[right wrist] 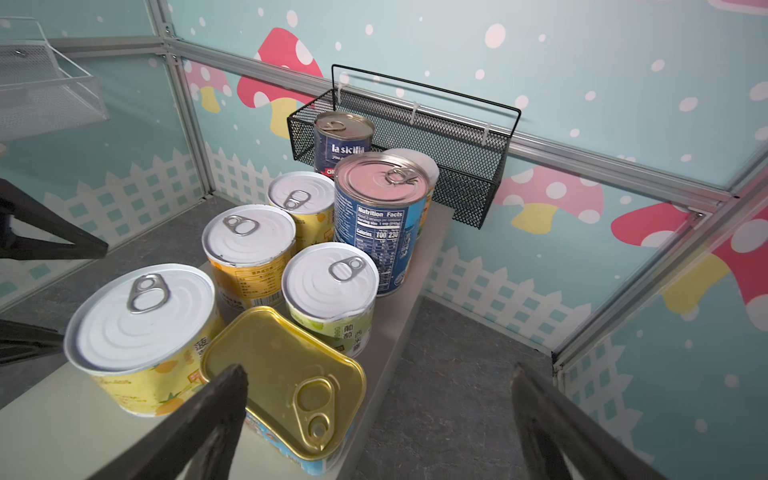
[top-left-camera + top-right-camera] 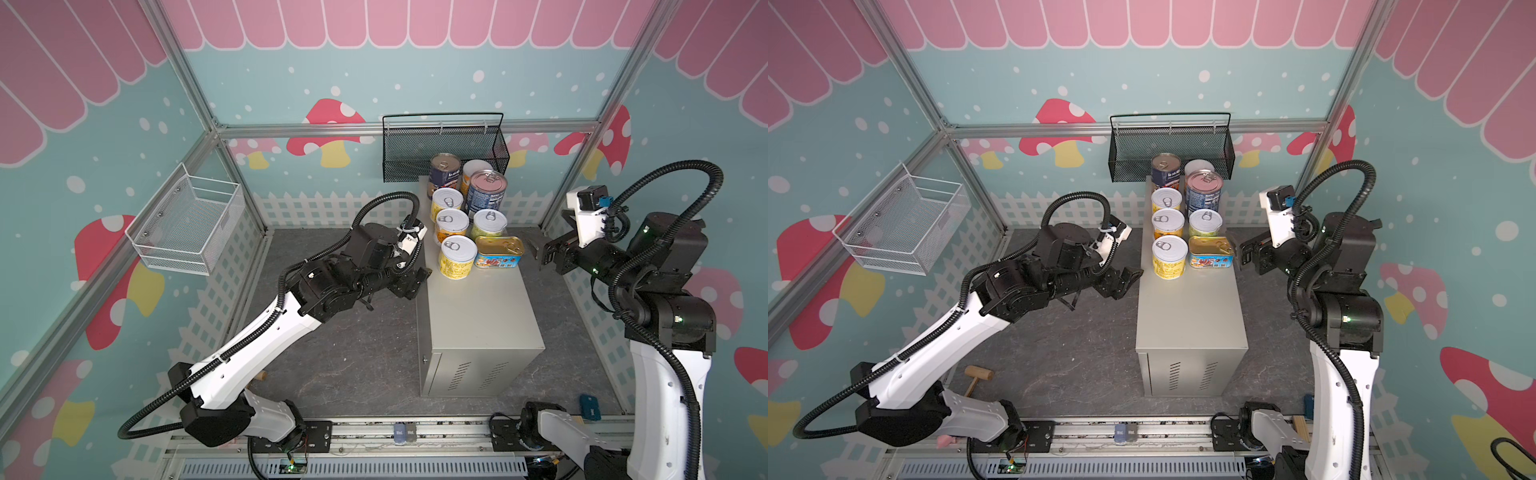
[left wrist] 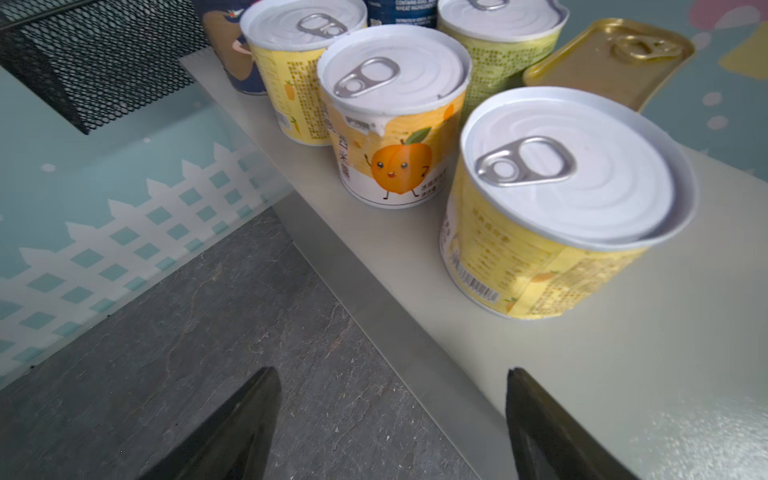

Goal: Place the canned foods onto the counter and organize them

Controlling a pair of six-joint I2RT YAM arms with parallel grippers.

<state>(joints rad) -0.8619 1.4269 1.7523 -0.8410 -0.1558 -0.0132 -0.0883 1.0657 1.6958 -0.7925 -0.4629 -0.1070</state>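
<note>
Both arms were stretched level toward the desk (image 2: 478,307) from opposite sides. The left end effector (image 2: 420,277) and right end effector (image 2: 535,250) gaped wide, empty, beside the cans (image 2: 457,257).

Both reach inward — left arm (image 2: 257,345), right arm (image 2: 658,399) — jaws spread apart (empty).

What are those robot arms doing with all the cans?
Two robot arms are tidying canned foods onto a grey metal cabinet used as a counter. All eight tins stand together at its far end. The tall blue cans are at the back, the shorter white-lidded cans are in front, and a flat gold tin sits beside the nearest one. The left gripper and right gripper hover open on either side, holding nothing.
</note>
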